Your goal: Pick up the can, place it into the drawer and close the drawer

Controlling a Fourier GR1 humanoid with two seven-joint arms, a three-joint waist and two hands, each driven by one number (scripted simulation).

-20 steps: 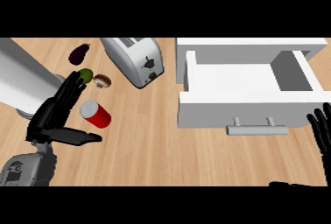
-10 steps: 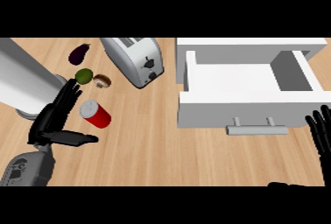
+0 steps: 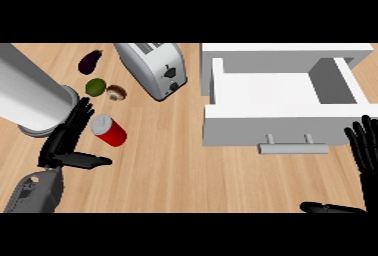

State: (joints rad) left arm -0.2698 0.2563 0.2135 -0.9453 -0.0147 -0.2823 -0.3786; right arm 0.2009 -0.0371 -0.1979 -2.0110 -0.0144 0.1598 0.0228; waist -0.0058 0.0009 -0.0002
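Head view: left hand point(image 3: 65, 140), fingers straight and spread, just beside the red can point(image 3: 108, 131) standing at 9 o'clock. Right hand point(image 3: 365, 150) open, 4 o'clock. Drawer point(image 3: 284, 131) pulled open, 2 o'clock.

Light wood counter point(image 3: 184, 170). On it: red can point(image 3: 109, 131) standing upright at left, silver toaster point(image 3: 153, 69) near the top, dark eggplant point(image 3: 90, 60) left of the toaster, green lime point(image 3: 96, 86) with a brown mushroom point(image 3: 117, 92) touching beside it. Large silver cylinder point(image 3: 28, 97) at the far left edge. White open drawer point(image 3: 284, 102) sits over the counter's right side, handle toward the lower edge.
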